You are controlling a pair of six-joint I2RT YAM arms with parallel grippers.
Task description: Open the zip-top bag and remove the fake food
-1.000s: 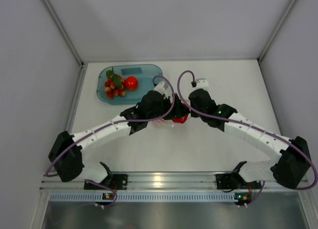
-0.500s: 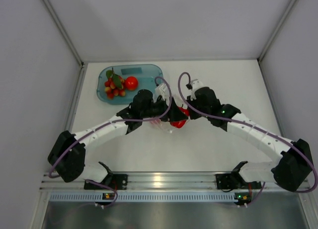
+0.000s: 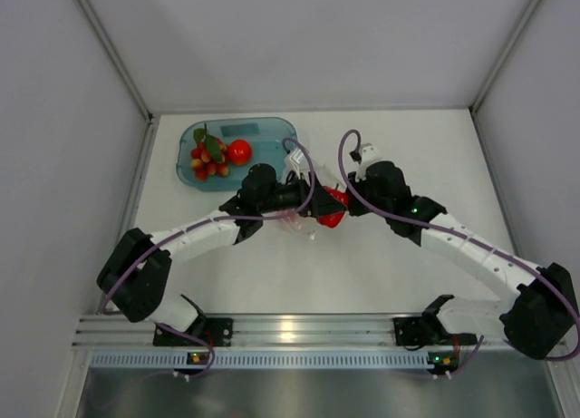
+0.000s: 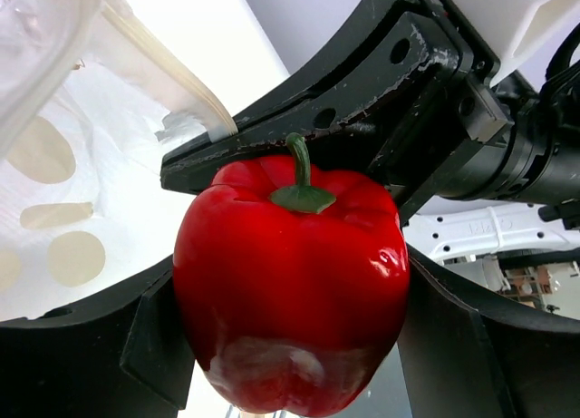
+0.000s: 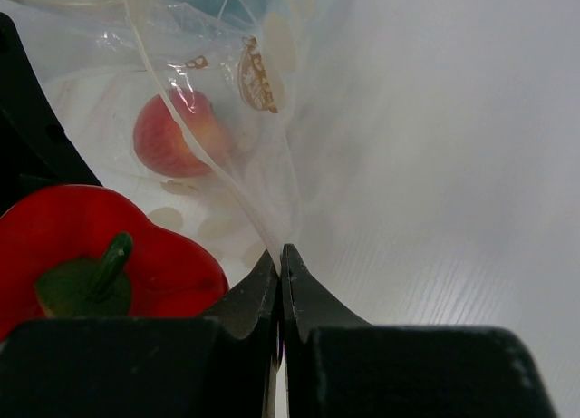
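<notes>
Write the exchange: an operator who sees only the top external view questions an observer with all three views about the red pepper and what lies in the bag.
Operator: From above, the arms hide most of the red pepper. Is it gripped?
Observer: Yes. The left wrist view shows the left gripper shut on it, one finger at each side.
Operator: I cannot make out any other food near it. Is there some?
Observer: The right wrist view shows a pink peach lying behind the dotted film of the zip-top bag.
</notes>
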